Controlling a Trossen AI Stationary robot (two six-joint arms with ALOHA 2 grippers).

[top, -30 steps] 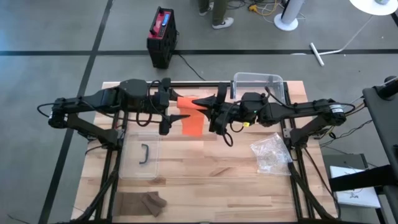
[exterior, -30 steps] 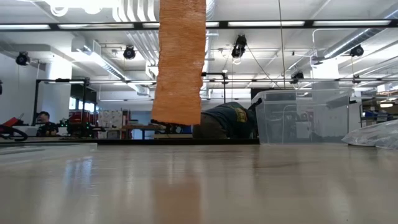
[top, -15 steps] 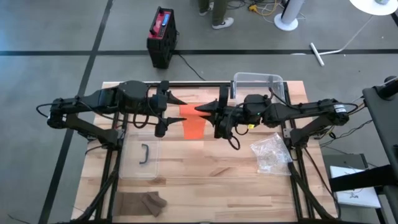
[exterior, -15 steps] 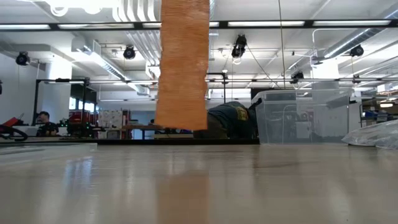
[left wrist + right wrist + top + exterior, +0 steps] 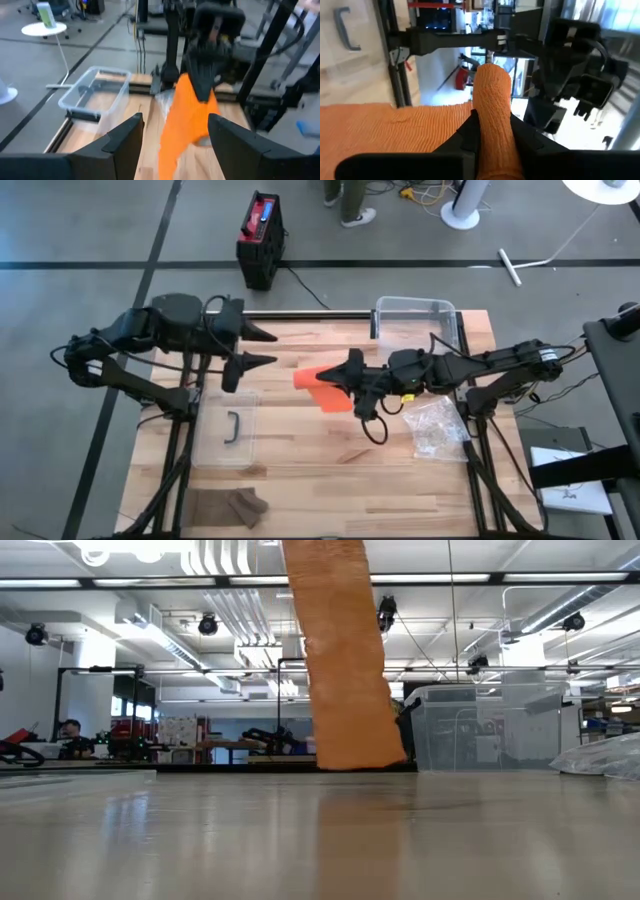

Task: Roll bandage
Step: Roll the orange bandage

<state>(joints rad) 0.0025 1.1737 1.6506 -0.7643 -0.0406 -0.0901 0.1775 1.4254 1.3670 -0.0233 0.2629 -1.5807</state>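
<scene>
Wooden table (image 5: 300, 470) fills the centre of the high view, left arm entering from the left edge, right arm from the right. Clear plastic bin (image 5: 415, 310) sits at the table's upper right, a clear lid with a dark handle (image 5: 232, 428) lower left of centre, a crumpled clear bag (image 5: 435, 425) right of centre, a dark cloth (image 5: 232, 505) at the bottom left. Orange bandage (image 5: 325, 385) is mid-table, just right of centre — in the low view it hangs as a long strip from the top of the frame, its lower end at or just above the tabletop, slightly slanted. Right gripper (image 5: 350, 373) is pinching the rolled end of it; the right wrist view shows the roll (image 5: 492, 95) clamped between the fingers (image 5: 470, 135), with the ribbed loose tail running out to the left of that frame. Left gripper (image 5: 258, 348) is up and left of the bandage, well apart from it, fingers spread, holding nothing. Handling guess: light, soft, stretchy crepe weave — no stiffness, drapes and twists freely, grippy rather than slick, not fragile. Best hold looks like the firm roll core on one side and the tail's free end on the other, to keep tension while winding.
</scene>
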